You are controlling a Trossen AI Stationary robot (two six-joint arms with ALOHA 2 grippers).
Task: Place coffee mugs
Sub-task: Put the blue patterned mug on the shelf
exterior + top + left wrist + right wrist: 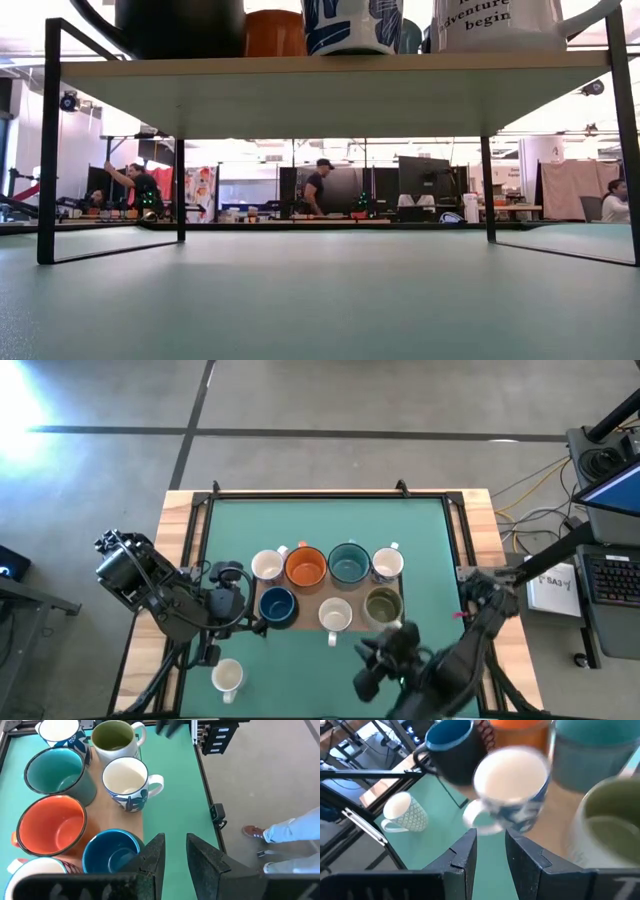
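Note:
Seven coffee mugs stand on a low wooden shelf [306,603] in mid-table: white [268,565], orange [306,566], teal [348,563] and white [387,564] behind; navy [276,606], white with blue print [335,616] and olive-green inside [382,605] in front. A patterned white mug [228,677] rests on its base on the green mat at the near left. My left gripper [175,857] hovers open just left of the navy mug [111,851]. My right gripper [490,851] hovers open near the printed white mug [512,785], on its near side.
The shelf stands on thin black legs [47,150] with open space beneath it. Black rails [200,540] run along the mat's sides. A person's shoe and trouser leg [280,837] show beside the table. A laptop and cables [600,560] lie off to the right.

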